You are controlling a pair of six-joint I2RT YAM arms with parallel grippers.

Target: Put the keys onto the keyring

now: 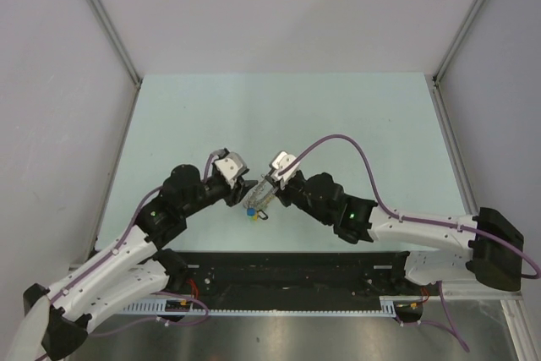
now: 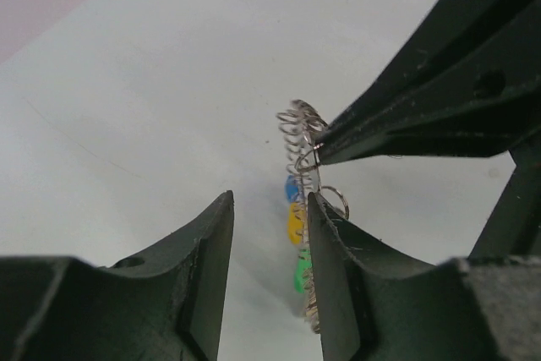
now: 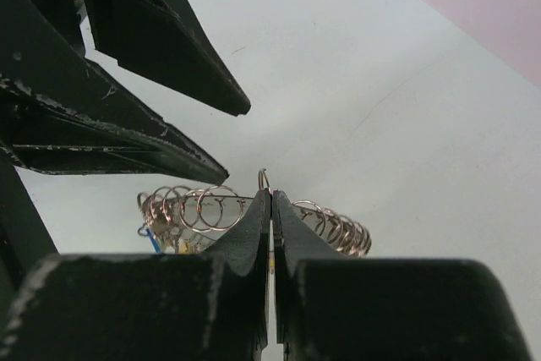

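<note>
Left gripper (image 2: pixel 270 209): fingers apart, nothing between them.
Keyring (image 2: pixel 297 137): seen edge-on, its long axis running away alongside one left finger, just outside the gap on the right arm's side.
Keys (image 2: pixel 295 224): blue, yellow and green heads against the coil; whether they are threaded, I cannot tell.
Right gripper (image 3: pixel 270 200): fingers pressed together on one coil loop.
Coming move: likely a closing of the free left gripper.

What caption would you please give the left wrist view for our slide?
The right gripper pinches the keyring, coloured keys beside it, left gripper open nearby.
</note>
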